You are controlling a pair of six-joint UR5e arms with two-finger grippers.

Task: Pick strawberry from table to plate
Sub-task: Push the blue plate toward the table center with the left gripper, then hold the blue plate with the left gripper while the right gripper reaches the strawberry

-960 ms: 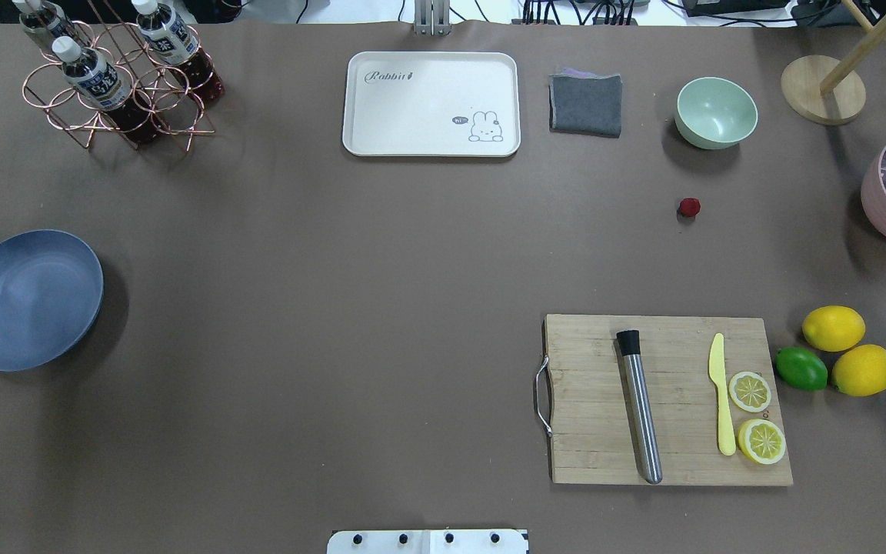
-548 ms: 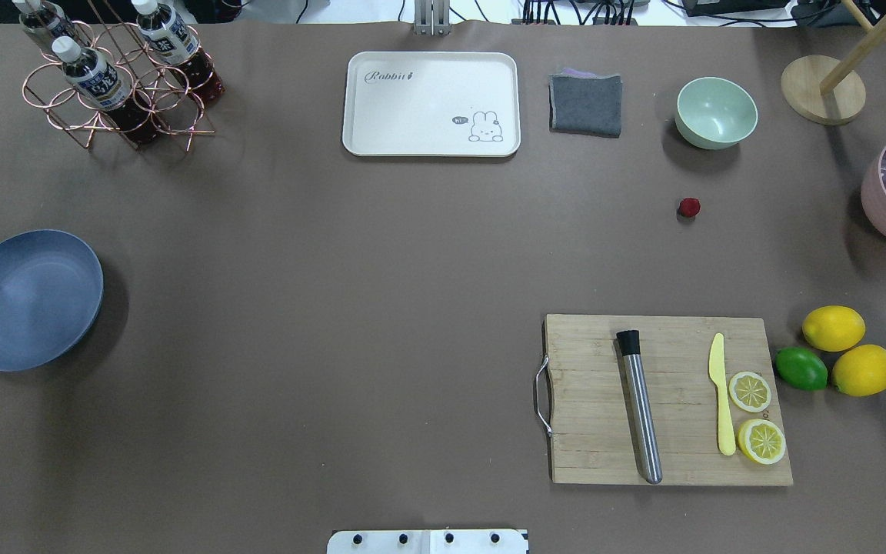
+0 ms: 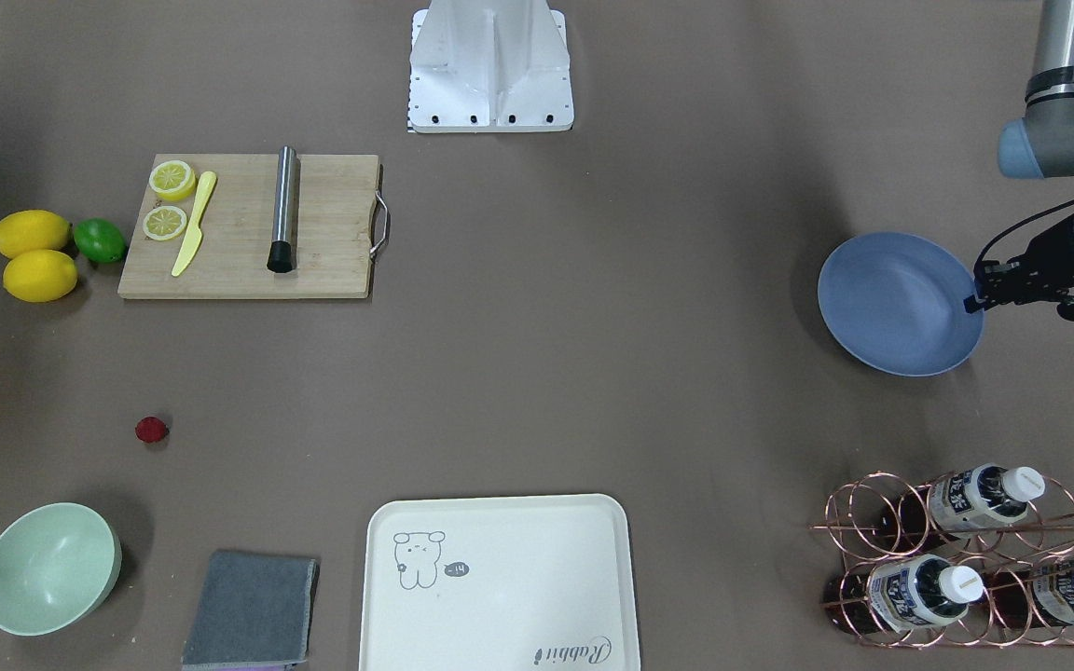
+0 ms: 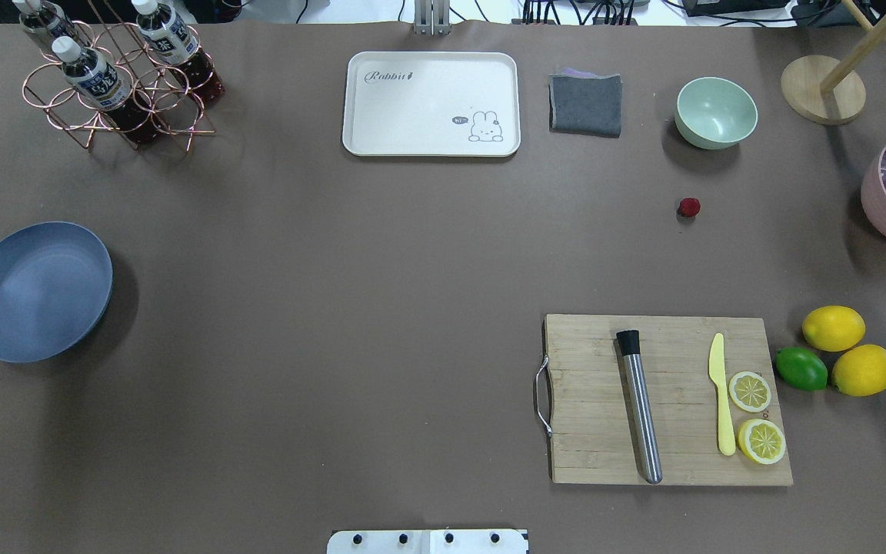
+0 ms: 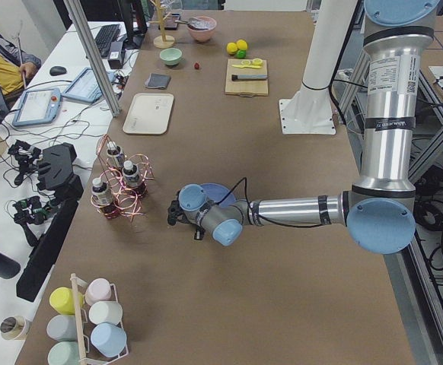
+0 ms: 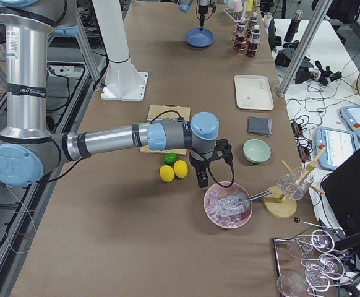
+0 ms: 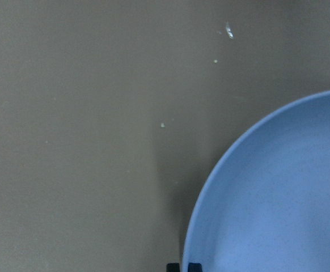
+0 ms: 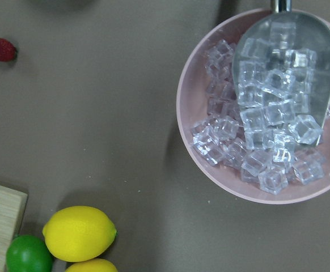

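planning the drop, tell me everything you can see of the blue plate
The plate is round, shallow, matte blue-grey, with a low raised rim, and empty. It is at the left end of the table, near the bottle rack, far from the strawberry. The left gripper pinches its outer rim; whether it rests flat or is lifted is unclear.

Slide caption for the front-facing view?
The left hand grips the plate at its rim; the strawberry sits on the table far off, by the mint-green bowl.
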